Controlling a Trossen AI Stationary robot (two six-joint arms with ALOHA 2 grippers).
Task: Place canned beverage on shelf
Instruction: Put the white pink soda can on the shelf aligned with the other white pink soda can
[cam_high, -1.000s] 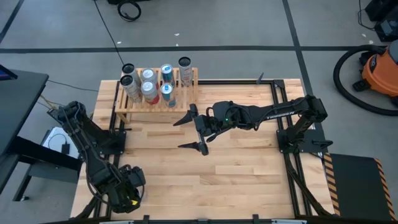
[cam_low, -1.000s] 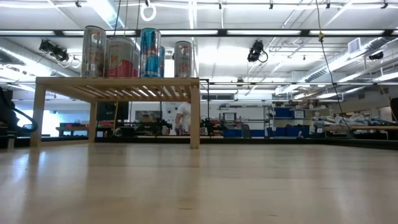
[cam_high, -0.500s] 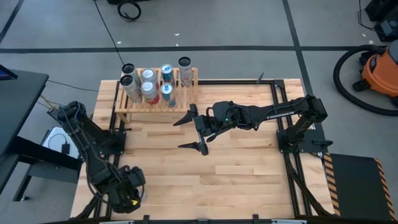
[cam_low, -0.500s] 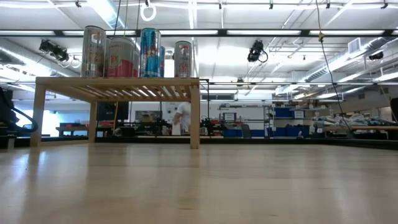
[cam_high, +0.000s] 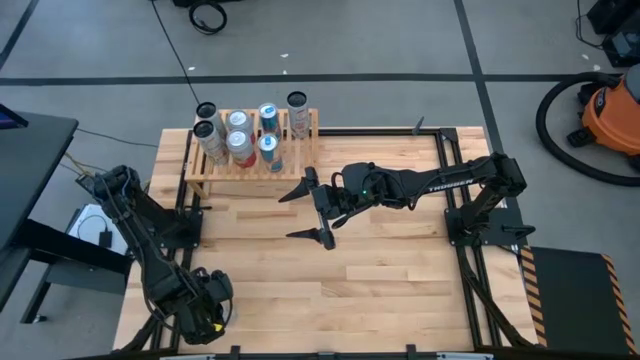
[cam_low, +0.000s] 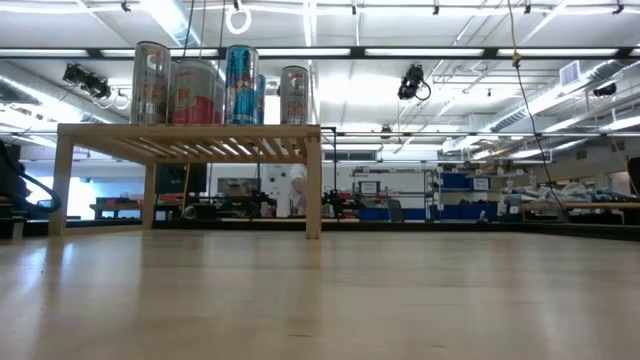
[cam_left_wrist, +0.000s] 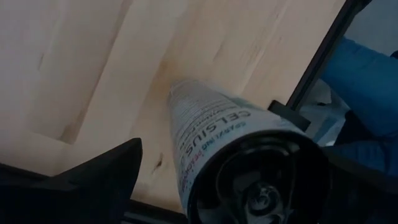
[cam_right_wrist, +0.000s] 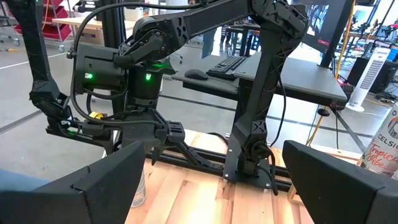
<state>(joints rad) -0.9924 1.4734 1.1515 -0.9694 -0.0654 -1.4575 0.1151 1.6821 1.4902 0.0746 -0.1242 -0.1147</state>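
The low rack of pale natural wood with a slatted top (cam_high: 250, 152) stands at the far left part of the light plank tabletop (cam_high: 380, 270). On it stand 7 upright drink cans (cam_high: 240, 135), close together; from table height they show as silver, red and blue cylinders (cam_low: 215, 85) on the rack (cam_low: 190, 135).

The left gripper (cam_high: 200, 308) sits at the near left corner of the table, well apart from the rack. Its dark fingers (cam_left_wrist: 102, 177) are spread wide around a white can printed with "CELSIUS" (cam_left_wrist: 214, 134), which stands upright on the wood between them; whether the fingers press it cannot be told.

The right gripper (cam_high: 305, 213) hovers near the table's middle, just in front of the rack, fingers (cam_right_wrist: 102, 180) spread wide with nothing between them.
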